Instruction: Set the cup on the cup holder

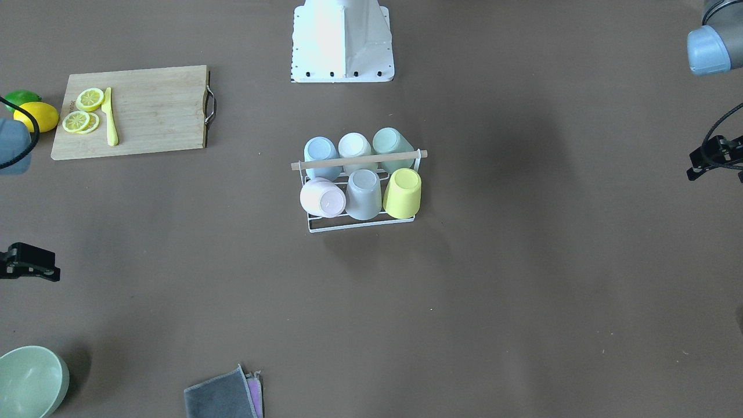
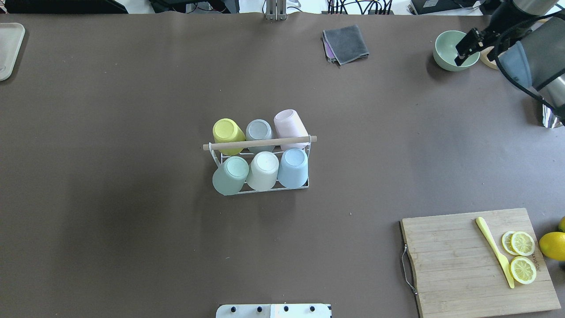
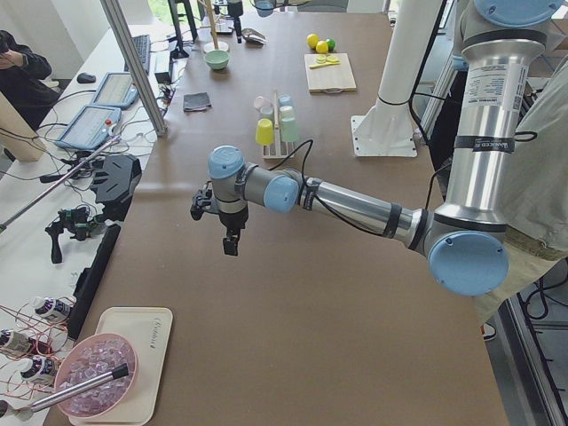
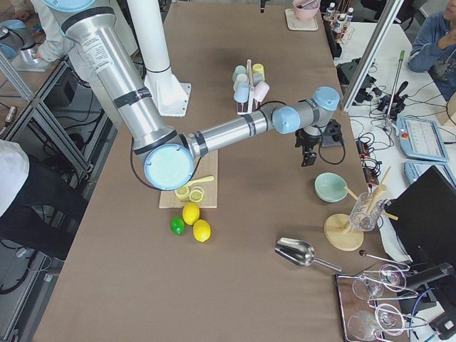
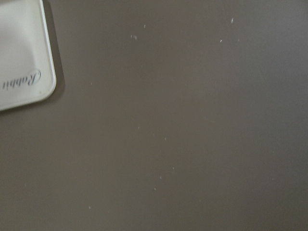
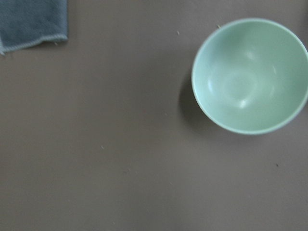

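Note:
The cup holder [image 2: 260,142], a white wire rack with a wooden rod on top, stands in the middle of the table [image 1: 360,160]. Several cups sit upside down on its prongs: yellow [image 2: 227,134], grey [image 2: 259,131] and pink [image 2: 289,125] in the far row, green [image 2: 229,176], white [image 2: 263,170] and blue [image 2: 293,168] in the near row. My right gripper [image 2: 467,46] hovers far right by the green bowl. My left gripper [image 1: 713,157] hovers over the left part of the table. Neither wrist view shows fingers, but both grippers are open.
A green bowl [image 2: 450,51] and a folded grey cloth [image 2: 345,43] lie at the far side. A wooden cutting board [image 2: 459,260] holds lemon slices and a yellow knife, with lemons beside it. A white tray [image 2: 9,48] sits at the far left corner.

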### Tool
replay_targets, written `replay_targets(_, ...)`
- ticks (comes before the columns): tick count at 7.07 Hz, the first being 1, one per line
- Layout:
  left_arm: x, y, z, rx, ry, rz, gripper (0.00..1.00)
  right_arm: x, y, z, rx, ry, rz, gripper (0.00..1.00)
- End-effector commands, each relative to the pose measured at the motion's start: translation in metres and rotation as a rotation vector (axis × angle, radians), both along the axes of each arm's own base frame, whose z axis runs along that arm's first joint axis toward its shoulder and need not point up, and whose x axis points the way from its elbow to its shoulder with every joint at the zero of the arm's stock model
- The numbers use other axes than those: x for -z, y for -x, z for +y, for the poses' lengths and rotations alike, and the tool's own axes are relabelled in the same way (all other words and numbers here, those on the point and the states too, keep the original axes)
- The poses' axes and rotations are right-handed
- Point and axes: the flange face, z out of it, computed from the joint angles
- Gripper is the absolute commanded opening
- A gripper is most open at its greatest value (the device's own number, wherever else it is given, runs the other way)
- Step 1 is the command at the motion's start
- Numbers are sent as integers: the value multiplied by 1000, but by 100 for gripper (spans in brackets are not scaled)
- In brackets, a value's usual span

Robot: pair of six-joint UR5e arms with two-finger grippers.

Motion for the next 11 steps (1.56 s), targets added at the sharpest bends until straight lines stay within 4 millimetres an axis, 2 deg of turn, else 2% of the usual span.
replay_targets(1, -56, 5, 14, -5, 192, -27, 98, -48, -51, 133, -6, 41, 45, 100)
replay_targets(2, -85, 9, 19, -57, 195, -32, 98, -71, -78, 164, -29, 79, 49, 100)
replay_targets(3, -109, 34, 22, -52, 208, -13, 98, -99, -103, 177, 0, 61, 71, 100)
replay_targets(4, -127, 49, 34, -18, 259, 50, 98, -128, -132, 195, 22, 58, 81, 100)
replay_targets(5, -132, 64, 39, 11, 269, 78, 98, -152, -160, 212, 19, 61, 85, 100)
replay_targets(6, -128, 79, 36, 39, 258, 84, 98, -174, -190, 232, 33, 43, 91, 100)
replay_targets(7, -128, 99, 37, 77, 251, 85, 98, -191, -217, 245, 11, 46, 94, 100)
replay_targets(8, -126, 107, 36, 92, 243, 83, 98, -209, -240, 252, -46, 90, 74, 100)
replay_targets(10, -127, 110, 36, 98, 219, 84, 98, -219, -254, 261, -75, 110, 98, 100)
replay_targets(11, -127, 111, 36, 100, 217, 84, 98, -238, -268, 268, -98, 142, 140, 100)
